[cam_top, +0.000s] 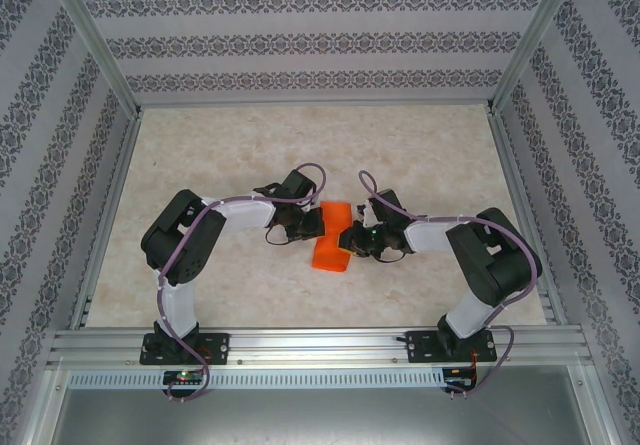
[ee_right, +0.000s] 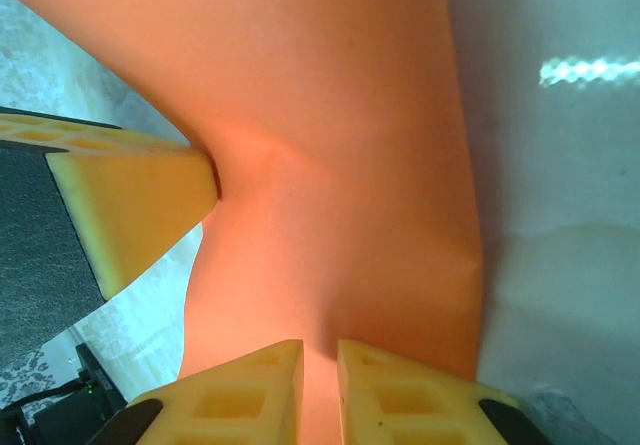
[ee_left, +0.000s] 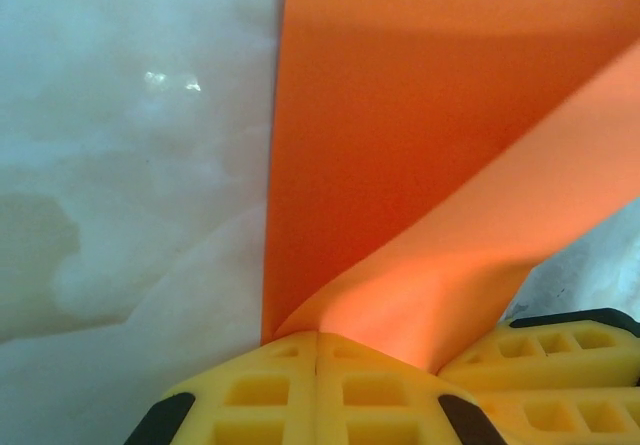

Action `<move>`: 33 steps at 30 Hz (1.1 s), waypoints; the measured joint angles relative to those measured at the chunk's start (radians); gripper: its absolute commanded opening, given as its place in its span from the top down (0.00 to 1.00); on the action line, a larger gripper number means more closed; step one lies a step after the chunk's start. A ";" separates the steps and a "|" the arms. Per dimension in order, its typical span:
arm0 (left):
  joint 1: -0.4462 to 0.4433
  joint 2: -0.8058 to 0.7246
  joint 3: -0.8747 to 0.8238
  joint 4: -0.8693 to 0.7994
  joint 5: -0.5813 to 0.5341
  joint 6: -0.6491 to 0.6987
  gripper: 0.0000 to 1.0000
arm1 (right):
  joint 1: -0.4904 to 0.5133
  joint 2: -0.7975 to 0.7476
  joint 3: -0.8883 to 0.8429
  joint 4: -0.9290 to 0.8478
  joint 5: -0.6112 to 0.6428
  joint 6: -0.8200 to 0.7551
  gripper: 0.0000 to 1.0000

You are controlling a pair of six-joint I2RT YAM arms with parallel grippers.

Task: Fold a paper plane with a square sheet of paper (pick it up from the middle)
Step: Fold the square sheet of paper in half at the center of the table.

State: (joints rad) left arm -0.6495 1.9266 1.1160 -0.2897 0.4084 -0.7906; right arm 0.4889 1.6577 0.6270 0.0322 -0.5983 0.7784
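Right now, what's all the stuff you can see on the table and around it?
sheet of paper: one, bright orange, partly folded, mid-table between the two tools
table: one, pale marbled, under everything
walls: three, grey patterned stripes, around the table
metal frame: one, silver, along the table's edges
left arm: one, black and white, based at the near edge
right arm: one, black and white, based at the near edge
left tool: one, yellow fingers, shut on the sheet of paper
right tool: one, yellow fingers, part open around the sheet of paper

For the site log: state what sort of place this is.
Most likely a lab robot test cell: a left arm and a right arm bolted to an aluminium frame rail, a marble-look tabletop fenced by patterned wall panels, and an orange paper sheet between them.
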 measured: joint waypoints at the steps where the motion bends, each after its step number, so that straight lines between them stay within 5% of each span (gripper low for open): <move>1: 0.000 0.000 0.000 0.000 0.000 0.000 1.00 | 0.000 -0.006 0.000 -0.010 0.002 -0.001 0.82; 10: 0.000 0.000 0.000 0.000 0.001 0.003 1.00 | 0.035 -0.196 0.000 -0.104 0.023 0.002 0.82; 24: -0.001 0.001 0.002 -0.001 0.002 0.011 1.00 | 0.085 -0.123 -0.113 -0.016 0.047 0.024 0.82; 33: -0.001 0.002 0.002 -0.003 0.001 0.019 1.00 | 0.101 -0.270 -0.096 -0.099 0.051 0.024 0.81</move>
State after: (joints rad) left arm -0.6502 1.9282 1.1179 -0.2928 0.4095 -0.7715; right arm 0.5900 1.3876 0.5308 -0.0666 -0.5472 0.8024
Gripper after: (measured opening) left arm 0.053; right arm 0.192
